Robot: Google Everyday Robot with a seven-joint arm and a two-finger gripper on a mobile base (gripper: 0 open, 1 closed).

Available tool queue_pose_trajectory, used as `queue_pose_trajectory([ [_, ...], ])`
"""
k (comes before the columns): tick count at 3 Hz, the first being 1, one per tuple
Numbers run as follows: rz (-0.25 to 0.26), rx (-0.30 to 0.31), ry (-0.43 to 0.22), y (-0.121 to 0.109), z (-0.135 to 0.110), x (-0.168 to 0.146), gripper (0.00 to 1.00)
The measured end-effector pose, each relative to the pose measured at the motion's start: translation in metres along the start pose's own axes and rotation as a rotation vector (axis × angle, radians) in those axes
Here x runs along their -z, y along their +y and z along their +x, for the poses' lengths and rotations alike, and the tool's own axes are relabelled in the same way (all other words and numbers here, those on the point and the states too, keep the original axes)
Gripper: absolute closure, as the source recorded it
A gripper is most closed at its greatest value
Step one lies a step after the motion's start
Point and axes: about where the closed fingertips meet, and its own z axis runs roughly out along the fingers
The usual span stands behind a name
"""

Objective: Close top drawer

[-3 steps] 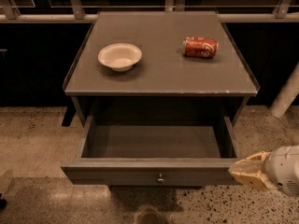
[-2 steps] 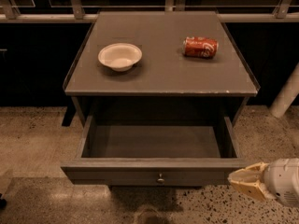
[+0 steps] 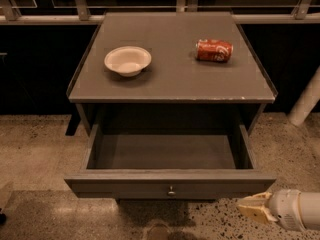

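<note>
The top drawer (image 3: 170,183) of the grey cabinet stands pulled fully out toward me. Its inside is grey and holds nothing. Its flat front carries one small round metal knob (image 3: 171,190) at the middle. My gripper (image 3: 248,207), with yellowish fingers on a white wrist, sits at the lower right. It is just below and in front of the drawer front's right corner, apart from it, and holds nothing.
A white bowl (image 3: 127,60) and a red soda can (image 3: 214,50) lying on its side rest on the cabinet top (image 3: 172,79). A white post (image 3: 305,101) stands at the right. Speckled floor (image 3: 35,149) surrounds the cabinet; a railing runs behind.
My gripper has moved down and slightly left, from beside the drawer front's right end to below its corner. The drawer has not moved.
</note>
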Motion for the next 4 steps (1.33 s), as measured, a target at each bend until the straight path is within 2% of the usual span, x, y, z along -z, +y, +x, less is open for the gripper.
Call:
queue_pose_trajectory([
  [1,0.0,0.012,-0.018,-0.03,-0.003,-0.039,1.0],
  [2,0.001,0.015,-0.021,-0.031,-0.004,-0.042,1.0],
  [3,0.002,0.053,-0.049,-0.037,-0.027,-0.064,1.0],
  [4,0.016,0.145,-0.096,-0.045,-0.074,-0.111,1.0],
])
